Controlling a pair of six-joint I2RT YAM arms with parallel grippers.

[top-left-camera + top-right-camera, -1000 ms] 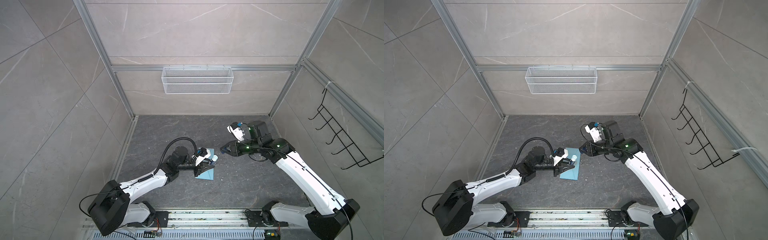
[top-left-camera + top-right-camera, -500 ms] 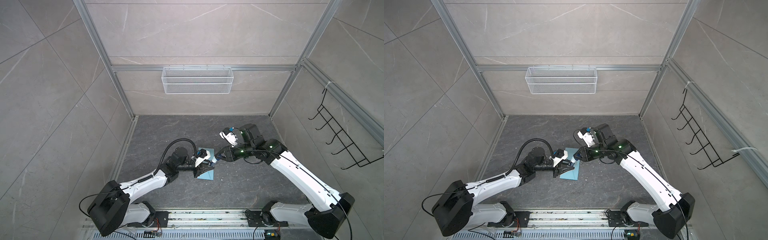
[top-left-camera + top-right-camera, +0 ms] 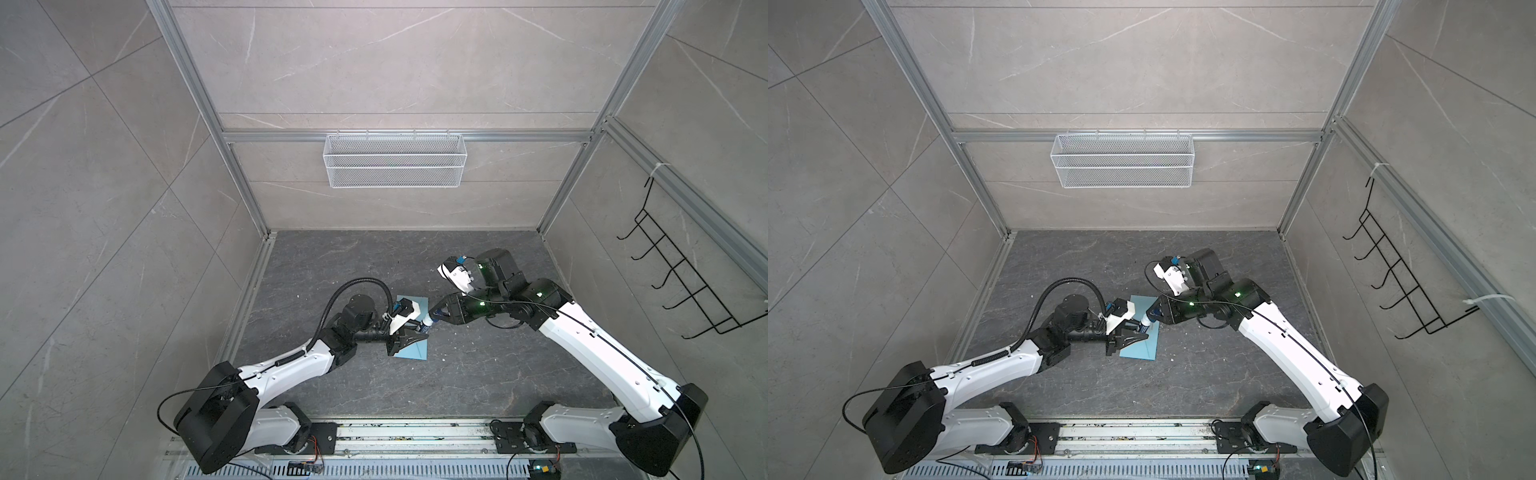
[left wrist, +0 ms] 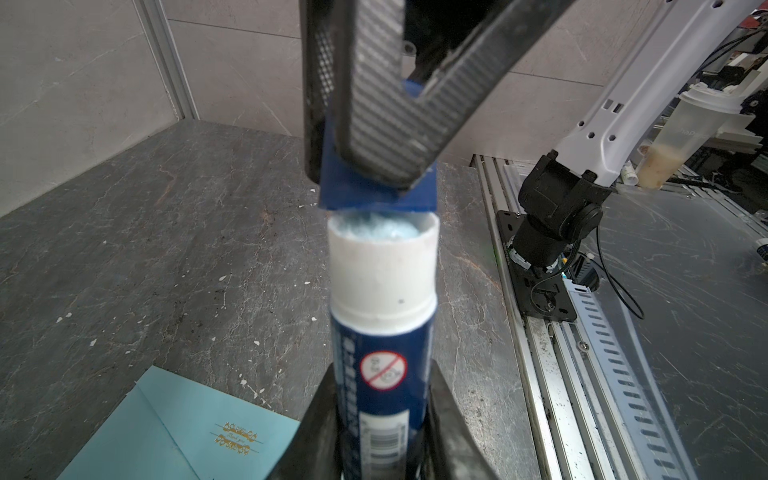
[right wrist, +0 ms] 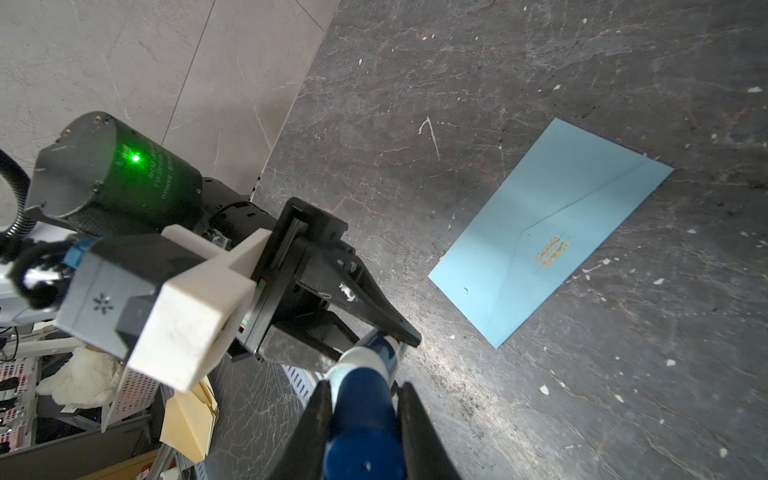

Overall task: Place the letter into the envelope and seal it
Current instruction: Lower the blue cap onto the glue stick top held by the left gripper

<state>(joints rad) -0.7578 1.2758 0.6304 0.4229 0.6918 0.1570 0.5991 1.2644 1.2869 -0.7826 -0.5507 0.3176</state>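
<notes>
The light blue envelope (image 3: 411, 354) (image 3: 1139, 352) lies flat on the dark table, its pointed flap down and a gold print on it (image 5: 552, 232) (image 4: 178, 432). The letter is hidden. Above the envelope's right edge my left gripper (image 3: 415, 332) (image 4: 382, 374) is shut on a blue and white glue stick (image 4: 382, 328) (image 3: 1144, 323), whose white neck and pale blue glue are bare. My right gripper (image 3: 434, 318) (image 5: 363, 390) is shut on the dark blue cap (image 5: 361, 428) (image 4: 374, 189). The cap sits right at the stick's open end.
A white wire basket (image 3: 395, 160) hangs on the back wall and a black wire hook rack (image 3: 681, 282) on the right wall. A metal rail (image 3: 415, 432) with both arm bases runs along the table's front edge. Small white flecks dot the table.
My right gripper has come down and to the left from the back right, bringing the blue cap up to the glue stick's open end. The left arm and the envelope have stayed put.
</notes>
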